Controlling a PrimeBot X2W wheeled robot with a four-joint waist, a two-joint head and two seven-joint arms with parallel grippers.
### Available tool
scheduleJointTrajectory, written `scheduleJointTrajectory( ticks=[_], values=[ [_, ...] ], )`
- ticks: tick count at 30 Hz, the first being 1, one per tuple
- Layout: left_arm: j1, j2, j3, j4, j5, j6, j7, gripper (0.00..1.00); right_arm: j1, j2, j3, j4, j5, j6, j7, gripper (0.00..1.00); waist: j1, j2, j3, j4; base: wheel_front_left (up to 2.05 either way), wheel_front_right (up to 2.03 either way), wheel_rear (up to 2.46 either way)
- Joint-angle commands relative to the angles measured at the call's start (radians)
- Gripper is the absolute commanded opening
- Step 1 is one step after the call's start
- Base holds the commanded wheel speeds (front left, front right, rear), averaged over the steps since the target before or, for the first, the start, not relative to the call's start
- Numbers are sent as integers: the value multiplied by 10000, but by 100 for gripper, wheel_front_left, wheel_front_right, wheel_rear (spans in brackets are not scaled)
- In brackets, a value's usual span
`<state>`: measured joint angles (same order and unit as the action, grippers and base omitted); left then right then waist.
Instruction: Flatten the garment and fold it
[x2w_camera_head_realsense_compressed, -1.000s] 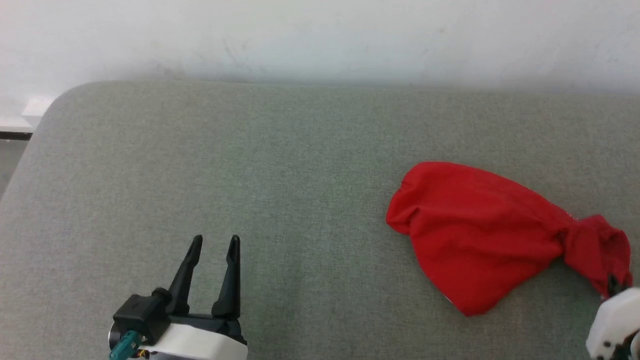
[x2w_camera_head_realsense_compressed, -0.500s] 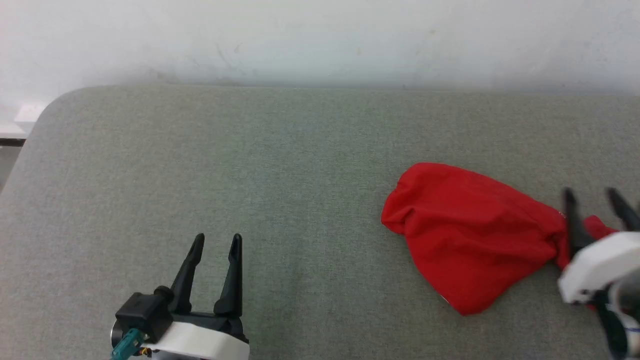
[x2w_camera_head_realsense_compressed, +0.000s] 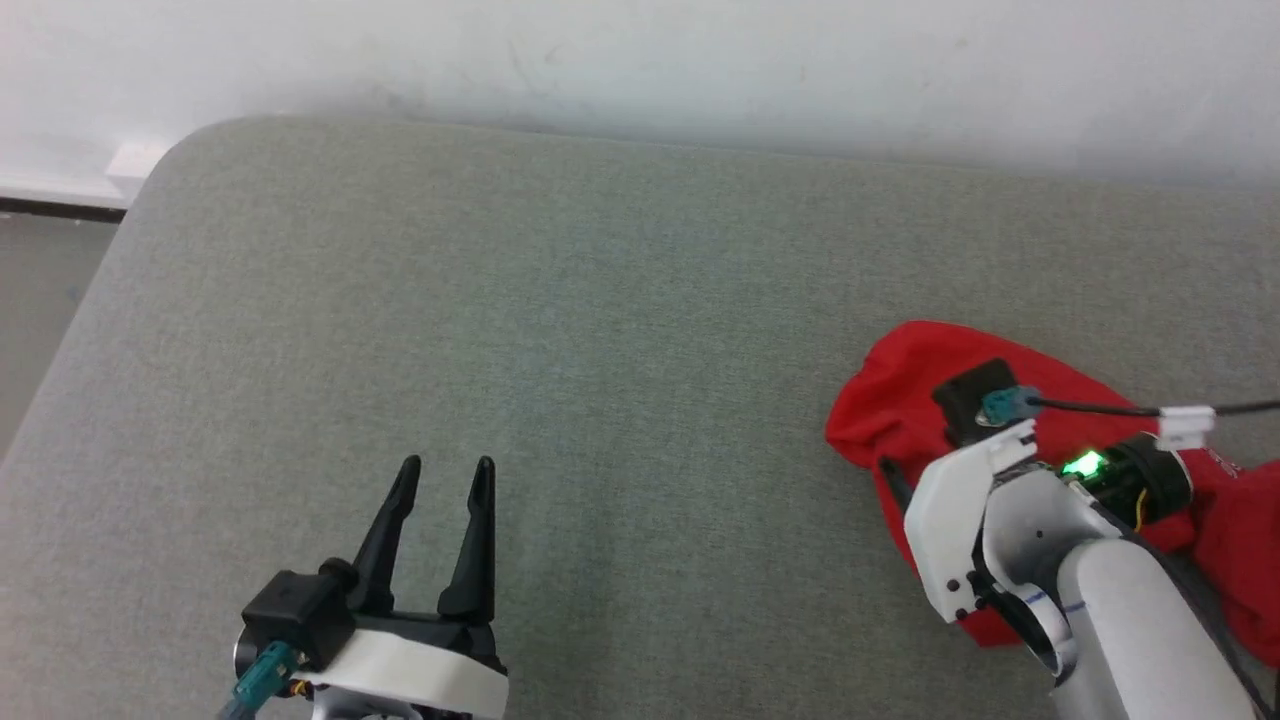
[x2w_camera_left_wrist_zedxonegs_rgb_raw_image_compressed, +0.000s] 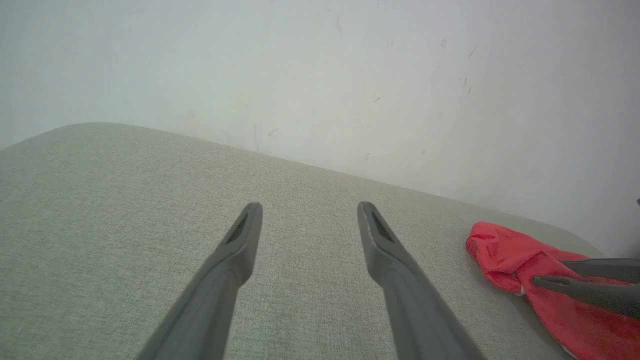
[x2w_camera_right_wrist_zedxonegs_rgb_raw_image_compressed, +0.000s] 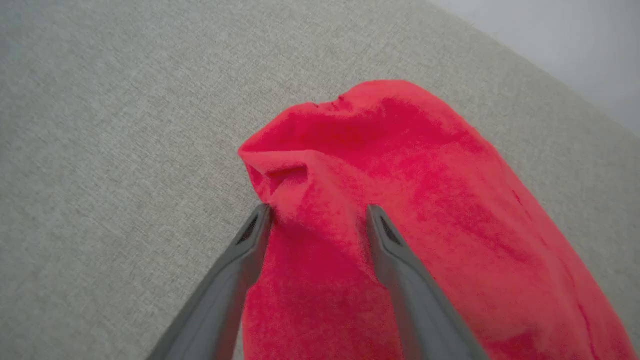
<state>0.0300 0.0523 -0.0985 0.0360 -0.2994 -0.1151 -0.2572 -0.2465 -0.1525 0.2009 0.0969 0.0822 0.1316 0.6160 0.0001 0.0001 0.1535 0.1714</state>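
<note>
- Dark grey fingers of the right gripper (x2w_camera_right_wrist_zedxonegs_rgb_raw_image_compressed: 319, 210) stand spread apart low over the garment (x2w_camera_right_wrist_zedxonegs_rgb_raw_image_compressed: 400, 165). One tip is at the cloth's rumpled edge and the other is over the red cloth. A hump of cloth lies between them, not pinched.
- Red and soft, the garment lies bunched in a rounded heap on the right part of the grey-green padded surface (x2w_camera_head_realsense_compressed: 500, 300), its rolled edge turned toward the middle.
- In the head view the right arm's pale wrist (x2w_camera_head_realsense_compressed: 960, 510) covers part of the heap. A green light (x2w_camera_head_realsense_compressed: 1078, 465) glows on it, and a black cable (x2w_camera_head_realsense_compressed: 1090, 408) runs off to the right.
- The left gripper (x2w_camera_head_realsense_compressed: 447, 467) is also spread, its fingers parted over bare padding, well apart from the garment.
- A pale, scuffed wall (x2w_camera_head_realsense_compressed: 640, 60) rises behind the surface.
</note>
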Motion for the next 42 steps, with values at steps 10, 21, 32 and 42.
scheduleJointTrajectory(
  ticks=[10,21,32,42],
  values=[
    [-295,-19,-109,180,-159,-73,-45,100,-1149,-51,407,2229,-580,-9,-713,0,-1,-1,184,564,0,0,0],
    [-79,-20,-72,230,-55,-47,-45,100,-1113,721,3003,286,1797,-9,-1752,0,-1,-1,-275,360,0,0,0],
    [75,-20,-180,320,-52,-71,-45,100,974,-904,5007,-531,3706,-9,802,100,-1,-1,-332,242,0,0,0],
    [180,-20,-282,442,-42,-95,-45,100,820,118,3094,-1654,4145,-9,-94,100,-1,-1,-570,104,0,0,0]
  ],
)
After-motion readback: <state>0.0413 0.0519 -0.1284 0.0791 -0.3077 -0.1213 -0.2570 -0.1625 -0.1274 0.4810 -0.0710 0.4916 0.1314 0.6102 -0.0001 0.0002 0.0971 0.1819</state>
